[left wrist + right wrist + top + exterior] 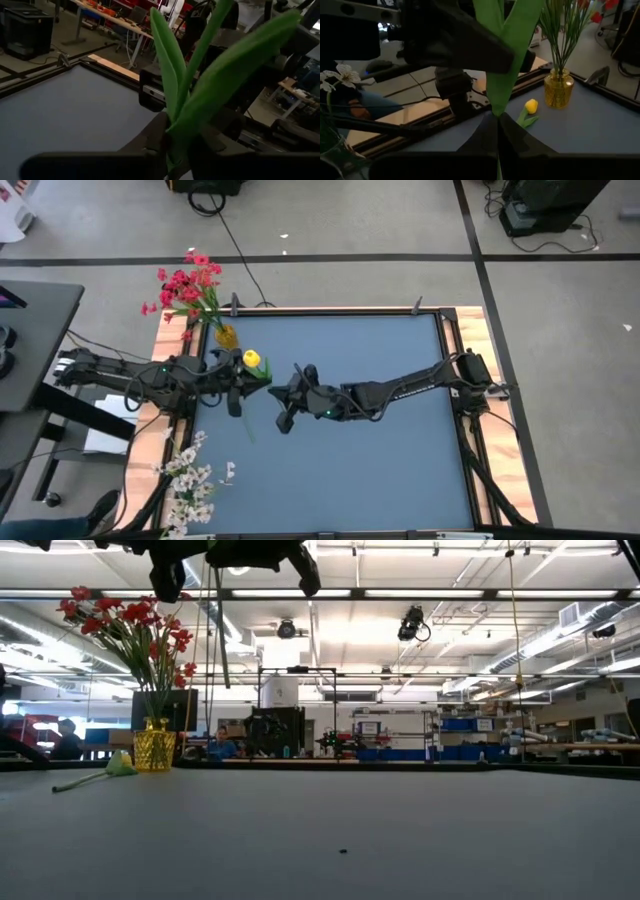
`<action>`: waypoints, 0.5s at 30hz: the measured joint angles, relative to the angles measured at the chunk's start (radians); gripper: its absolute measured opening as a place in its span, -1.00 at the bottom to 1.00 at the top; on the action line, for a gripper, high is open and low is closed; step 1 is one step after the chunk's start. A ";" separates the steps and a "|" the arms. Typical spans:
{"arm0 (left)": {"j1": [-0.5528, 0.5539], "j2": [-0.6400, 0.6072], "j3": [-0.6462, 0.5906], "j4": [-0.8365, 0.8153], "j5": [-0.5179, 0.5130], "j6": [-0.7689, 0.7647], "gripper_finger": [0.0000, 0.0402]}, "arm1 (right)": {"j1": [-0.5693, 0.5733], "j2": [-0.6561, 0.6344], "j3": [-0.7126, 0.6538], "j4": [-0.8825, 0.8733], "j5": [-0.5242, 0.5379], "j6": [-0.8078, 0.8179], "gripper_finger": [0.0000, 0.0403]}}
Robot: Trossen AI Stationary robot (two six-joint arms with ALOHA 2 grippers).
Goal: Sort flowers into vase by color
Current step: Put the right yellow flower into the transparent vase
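Pinched one slim green stem (222, 640) high over the middle of the tabletop (380, 470): clenched it in the right tool (497, 117) and was closing on it at the leaf base with the left tool (175, 142), long axis near upright, leaves smooth, waxy and blade-shaped. Judged the left arm nearer both goals, the faceted yellow glass vase (557, 90) of red flowers (185, 285) at the far left corner and the white sprays (190, 475) at the near left edge. Noted a yellow tulip (532, 106) lying flat just beside that vase; could not see the held stem's blossom.
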 joint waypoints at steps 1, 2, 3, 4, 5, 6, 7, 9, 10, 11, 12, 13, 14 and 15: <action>0.000 -0.004 0.000 -0.005 0.000 0.006 -0.73 | 0.001 0.000 0.000 -0.001 0.000 0.000 -0.99; 0.000 -0.005 0.000 -0.008 0.000 0.018 -0.78 | 0.001 0.000 0.000 0.000 0.003 0.001 -0.99; 0.000 -0.006 0.000 -0.008 0.000 0.026 -0.83 | 0.001 0.000 0.000 0.000 0.004 0.001 -0.99; 0.000 -0.006 0.000 -0.008 0.000 0.032 -0.88 | 0.001 0.000 0.000 0.000 0.004 0.002 -0.99; 0.000 -0.006 0.000 -0.010 0.001 0.040 -0.91 | 0.001 0.000 0.000 0.000 0.004 0.002 -0.99; 0.000 -0.006 0.000 -0.012 0.000 0.050 -0.93 | 0.001 0.000 0.000 0.001 0.004 0.004 -0.99; -0.002 -0.006 0.000 -0.012 0.000 0.059 -0.94 | 0.001 0.000 0.000 0.001 0.004 0.005 -0.99; -0.006 -0.006 0.000 -0.011 0.004 0.088 -0.95 | 0.001 0.000 0.000 0.001 0.003 0.013 -0.97; -0.007 -0.006 0.000 -0.011 0.008 0.110 -0.95 | 0.001 0.000 0.000 0.001 0.000 0.016 -0.94; -0.008 -0.006 0.000 -0.012 0.012 0.129 -0.95 | 0.001 0.000 0.000 0.002 0.000 0.016 -0.91; -0.008 -0.006 0.000 -0.012 0.017 0.142 -0.95 | 0.001 0.000 0.000 0.002 0.000 0.016 -0.85; -0.008 -0.006 0.000 -0.013 0.021 0.154 -0.96 | 0.002 0.000 0.000 0.002 0.000 0.027 -0.79; -0.008 -0.006 0.006 -0.030 0.024 0.163 -0.96 | 0.002 0.000 0.000 -0.001 0.000 0.051 -0.72; -0.012 -0.006 0.018 -0.061 0.026 0.174 -0.96 | 0.002 -0.001 0.000 -0.007 0.000 0.079 -0.64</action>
